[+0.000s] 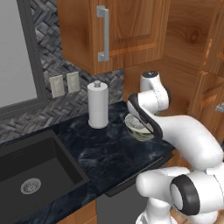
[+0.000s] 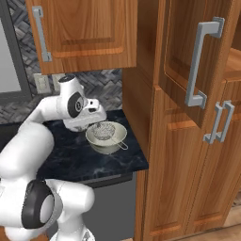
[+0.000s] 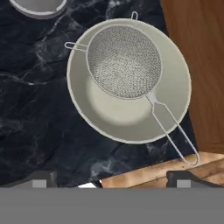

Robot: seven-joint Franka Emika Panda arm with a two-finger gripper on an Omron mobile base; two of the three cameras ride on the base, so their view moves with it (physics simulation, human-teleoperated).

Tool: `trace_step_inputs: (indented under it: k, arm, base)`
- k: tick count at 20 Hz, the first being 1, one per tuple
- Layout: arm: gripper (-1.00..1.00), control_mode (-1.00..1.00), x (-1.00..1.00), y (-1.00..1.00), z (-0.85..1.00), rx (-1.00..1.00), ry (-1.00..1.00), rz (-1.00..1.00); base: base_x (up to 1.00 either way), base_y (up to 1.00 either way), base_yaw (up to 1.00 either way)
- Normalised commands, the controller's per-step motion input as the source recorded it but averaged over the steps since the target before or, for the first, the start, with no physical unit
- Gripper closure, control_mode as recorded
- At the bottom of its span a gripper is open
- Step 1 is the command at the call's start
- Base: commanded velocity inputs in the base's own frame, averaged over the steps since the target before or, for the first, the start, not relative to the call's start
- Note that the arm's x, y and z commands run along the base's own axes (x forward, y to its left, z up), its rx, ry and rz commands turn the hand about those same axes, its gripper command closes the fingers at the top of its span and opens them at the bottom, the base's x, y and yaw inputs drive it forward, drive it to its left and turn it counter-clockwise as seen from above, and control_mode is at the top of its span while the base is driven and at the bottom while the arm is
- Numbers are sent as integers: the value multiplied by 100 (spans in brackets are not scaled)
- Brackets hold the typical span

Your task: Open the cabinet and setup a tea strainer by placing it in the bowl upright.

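The white robot arm with dark joints (image 2: pixel 42 141) sits closest to the base cameras, bending forward from the base over the black marbled stone counter (image 1: pixel 105 153).

Beside the counter stands the tall warm-brown wooden cabinet door with its long grey bar handle (image 2: pixel 200 66). It hangs swung out from its frame, so the cabinet step looks done.

On the counter, against the herringbone tile wall, stands an upright white paper-towel roll on a holder (image 1: pixel 98 105), with a dark sink basin (image 1: pixel 30 170) further along. Both are well apart from the working spot, which leaves the arm free room.

The round pale cream ceramic bowl (image 3: pixel 131 127) rests near the counter's edge beside the cabinet side. Inside it lies the small silver wire-mesh tea strainer (image 3: pixel 124 61), mesh cup opening upward, its thin handle resting across the rim and reaching out past it. That rim contact seems to be what keeps it level.

The two-finger gripper (image 3: pixel 111 177) hovers above the bowl, its dark tips spread wide and holding nothing. The placement looks finished.

No brand, label or writing is legible anywhere.
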Motion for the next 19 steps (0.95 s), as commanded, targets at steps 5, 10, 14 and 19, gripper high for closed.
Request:
trace_step_inputs:
  k: [5,10,14,19]
  arm:
    - [-100,-100,-100,-18,69,23,-3,-8]
    - [-100,-100,-100,-19,82,17,-6,-4]
    - [-100,-100,-100,0,46,1,-14,-1]
    - [-100,-100,-63,19,30,-10,-14,-3]
  base:
    - [0,0,0]
    - [0,0,0]
    - [0,0,0]
    - [0,0,0]
